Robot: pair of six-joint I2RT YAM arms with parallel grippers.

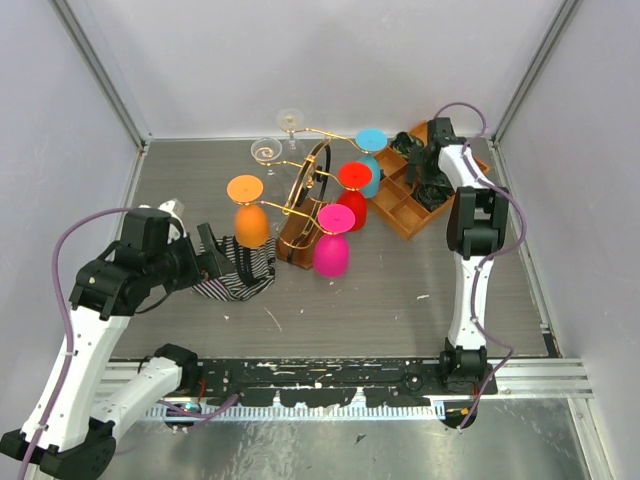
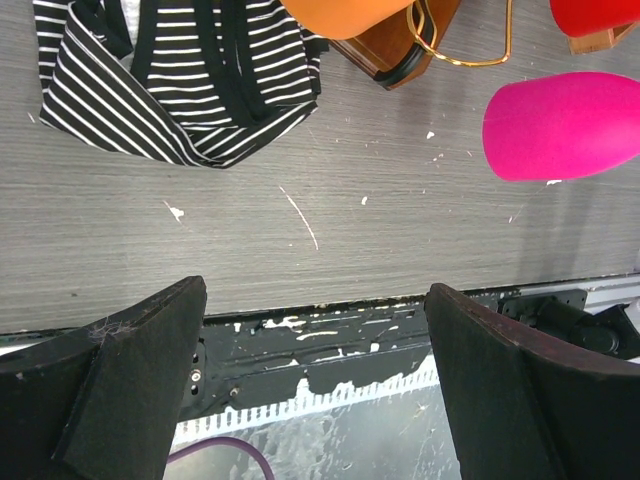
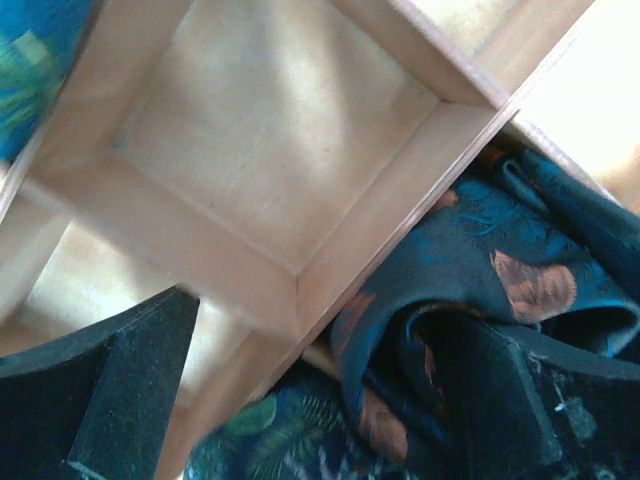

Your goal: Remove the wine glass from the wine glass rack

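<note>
My left hand is wide open and empty, raised left of the wine glass rack, beside a striped bag. My right hand is open too, over the wooden tray right of the rack. The orange wine glass hangs upside down by its foot on the rack's left side, nearest my left hand.

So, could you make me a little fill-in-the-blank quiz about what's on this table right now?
1. On the wine glass rack, the glass closest to the striped bag is coloured ____.
2. The right gripper is poised above the compartmented wooden ____.
3. Both it and the left gripper have their jaws ____.

Missing words: orange; tray; open.
</note>
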